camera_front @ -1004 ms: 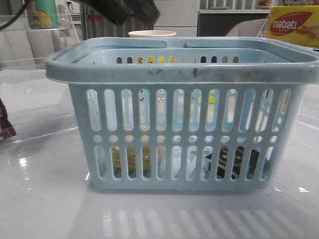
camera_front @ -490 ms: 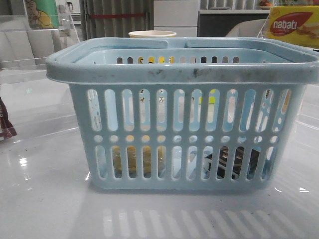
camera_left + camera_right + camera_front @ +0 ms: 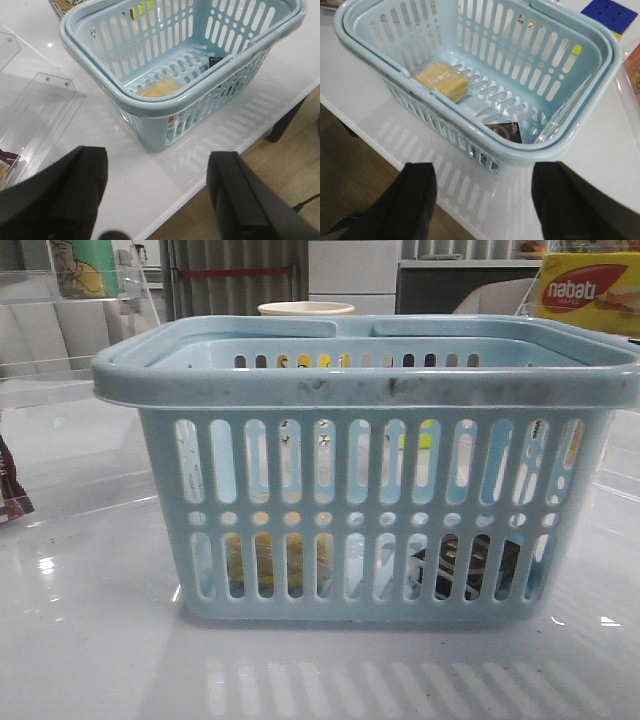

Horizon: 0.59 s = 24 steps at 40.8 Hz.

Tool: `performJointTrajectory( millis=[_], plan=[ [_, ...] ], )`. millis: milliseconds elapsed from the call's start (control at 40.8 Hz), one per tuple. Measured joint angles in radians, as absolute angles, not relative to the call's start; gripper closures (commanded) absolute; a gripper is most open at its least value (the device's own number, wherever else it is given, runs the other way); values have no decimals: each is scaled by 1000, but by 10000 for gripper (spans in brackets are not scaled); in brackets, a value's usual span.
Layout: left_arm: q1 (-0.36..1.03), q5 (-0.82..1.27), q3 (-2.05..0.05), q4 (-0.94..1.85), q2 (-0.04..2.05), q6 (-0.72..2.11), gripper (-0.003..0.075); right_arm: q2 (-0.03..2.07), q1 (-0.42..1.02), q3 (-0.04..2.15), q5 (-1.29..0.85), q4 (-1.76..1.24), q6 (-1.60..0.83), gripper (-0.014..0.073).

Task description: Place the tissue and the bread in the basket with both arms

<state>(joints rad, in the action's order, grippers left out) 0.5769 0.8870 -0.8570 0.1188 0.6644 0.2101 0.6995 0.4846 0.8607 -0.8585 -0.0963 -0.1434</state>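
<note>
A: Starting at the left end effector (image 3: pixel 155 197): its two dark fingers are standing wide apart with nothing between them, hanging above the counter (image 3: pixel 125 150) near its front edge, well apart from the basket (image 3: pixel 150 97). The right end effector (image 3: pixel 482 200) is doing the same, fingers spread and empty.

B: So is anything left to carry?

A: It is looking finished, I'd judge. The bread (image 3: pixel 442 80) is lying on the basket floor at one end, and the tissue (image 3: pixel 506 132) is lying at the other end, against the near wall.

B: Is the front camera confirming that?

A: Only partly (the slotted wall is hiding most of it). Through the lower slots a yellowish patch is showing toward the left side and a dark one toward the right, but neither arm is appearing there. It is showing a nabati box (image 3: pixel 590 290) behind the basket, which the wrist cameras are missing.
</note>
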Motion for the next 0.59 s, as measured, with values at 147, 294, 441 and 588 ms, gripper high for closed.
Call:
performJointTrajectory(
  millis=[147, 294, 441, 588],
  plan=[
    [577, 887, -850, 118, 664, 206, 255, 699, 485, 834, -877, -96, -142, 88],
    [577, 873, -849, 118, 664, 206, 376, 699, 485, 825, -877, -98, -117, 256],
    [577, 863, -849, 118, 664, 206, 500, 699, 485, 825, -868, -100, -107, 414],
    [577, 861, -849, 118, 664, 206, 602, 699, 485, 825, -868, -100, -107, 491]
  ],
)
